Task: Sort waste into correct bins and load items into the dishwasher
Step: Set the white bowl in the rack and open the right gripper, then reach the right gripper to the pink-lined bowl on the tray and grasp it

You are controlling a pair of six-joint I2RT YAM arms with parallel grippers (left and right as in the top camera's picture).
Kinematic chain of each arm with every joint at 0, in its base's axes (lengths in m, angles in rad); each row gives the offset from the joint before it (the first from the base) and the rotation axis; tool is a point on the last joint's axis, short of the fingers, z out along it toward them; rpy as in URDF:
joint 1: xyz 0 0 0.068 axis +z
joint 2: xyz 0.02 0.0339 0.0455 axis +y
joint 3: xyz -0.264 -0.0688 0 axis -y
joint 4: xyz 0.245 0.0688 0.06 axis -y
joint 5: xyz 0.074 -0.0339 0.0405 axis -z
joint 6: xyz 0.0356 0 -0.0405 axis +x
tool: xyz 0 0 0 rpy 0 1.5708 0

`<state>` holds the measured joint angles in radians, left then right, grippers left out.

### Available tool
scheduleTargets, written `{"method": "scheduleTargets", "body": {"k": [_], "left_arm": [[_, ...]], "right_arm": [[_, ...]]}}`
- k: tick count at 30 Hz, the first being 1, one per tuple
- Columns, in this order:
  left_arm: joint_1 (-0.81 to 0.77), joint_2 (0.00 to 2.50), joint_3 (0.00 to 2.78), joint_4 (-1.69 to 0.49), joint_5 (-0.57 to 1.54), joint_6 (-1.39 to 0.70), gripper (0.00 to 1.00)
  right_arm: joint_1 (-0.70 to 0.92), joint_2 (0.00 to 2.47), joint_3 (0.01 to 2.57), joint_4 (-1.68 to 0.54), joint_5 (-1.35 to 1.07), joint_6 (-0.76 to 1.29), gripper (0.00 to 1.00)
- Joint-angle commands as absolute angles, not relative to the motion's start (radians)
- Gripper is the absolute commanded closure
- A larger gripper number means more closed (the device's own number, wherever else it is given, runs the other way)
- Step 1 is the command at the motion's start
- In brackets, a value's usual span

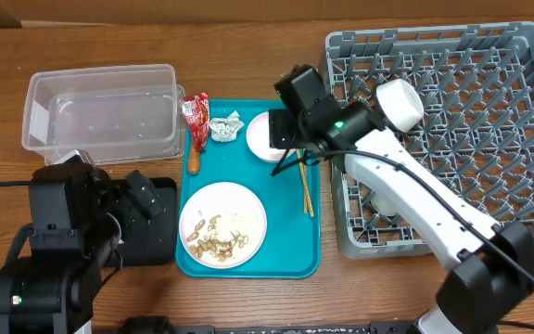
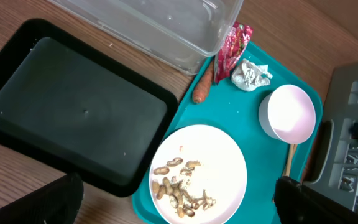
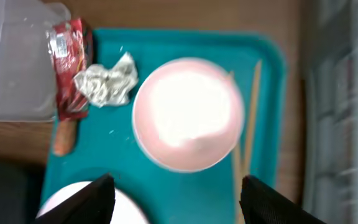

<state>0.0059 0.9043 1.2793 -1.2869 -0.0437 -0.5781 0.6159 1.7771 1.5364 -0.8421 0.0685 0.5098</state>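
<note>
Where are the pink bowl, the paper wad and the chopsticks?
pink bowl (image 3: 188, 112), right wrist view, inner bottom.
paper wad (image 2: 250, 74), left wrist view, crumpled middle.
chopsticks (image 1: 306, 190), overhead view, middle of the shafts.

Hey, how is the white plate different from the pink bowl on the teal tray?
The white plate is flat and wider; the pink bowl is deeper and smaller. The plate holds beige crumbs; the bowl is empty. Both are round and sit upright on the teal tray.
</note>
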Motion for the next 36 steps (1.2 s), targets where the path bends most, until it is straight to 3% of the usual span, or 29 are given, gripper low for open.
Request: {"method": "scheduleTargets", "body": {"k": [1,3,5,15,16,18,19,23,26,36], "left_arm": [[0.001,0.903,1.293,-1.286,-0.040,-0.591,0.00],[0.001,0.903,1.293,-1.286,-0.040,-0.591,0.00],[0.001,0.903,1.293,-1.286,-0.040,-0.591,0.00],[0.001,0.903,1.293,-1.286,-0.040,-0.591,0.00],[0.001,0.903,1.293,-1.286,-0.040,-0.591,0.00],[0.001,0.903,1.293,-1.286,-0.040,-0.591,0.00],[0.001,0.903,1.293,-1.286,-0.040,-0.591,0.00],[0.001,0.903,1.293,-1.286,-0.040,-0.591,0.00],[0.001,0.903,1.293,-1.286,-0.039,-0.591,0.00],[0.001,0.903,1.293,-1.286,-0.039,-0.591,0.00]], "right_arm": [[0.611,1.839,1.539,-0.841,-0.027,0.686,0.33],[0.611,1.874,1.538,-0.836,-0.015,0.686,0.35],[0.611,1.912,1.538,-0.836,0.031,0.687,0.46],[0.593,2.060,1.538,-0.821,0.092,0.824,0.46],[0.593,2.067,1.538,-0.818,0.088,0.824,0.49],[0.593,2.071,1.538,-0.817,0.086,0.823,0.66],[0.593,2.071,1.538,-0.813,0.089,0.822,0.70],[0.586,2.070,1.538,-0.800,0.088,0.807,0.72],[0.583,2.070,1.538,-0.810,0.088,0.808,0.93],[0.573,1.971,1.540,-0.814,0.104,0.749,0.96]]}}
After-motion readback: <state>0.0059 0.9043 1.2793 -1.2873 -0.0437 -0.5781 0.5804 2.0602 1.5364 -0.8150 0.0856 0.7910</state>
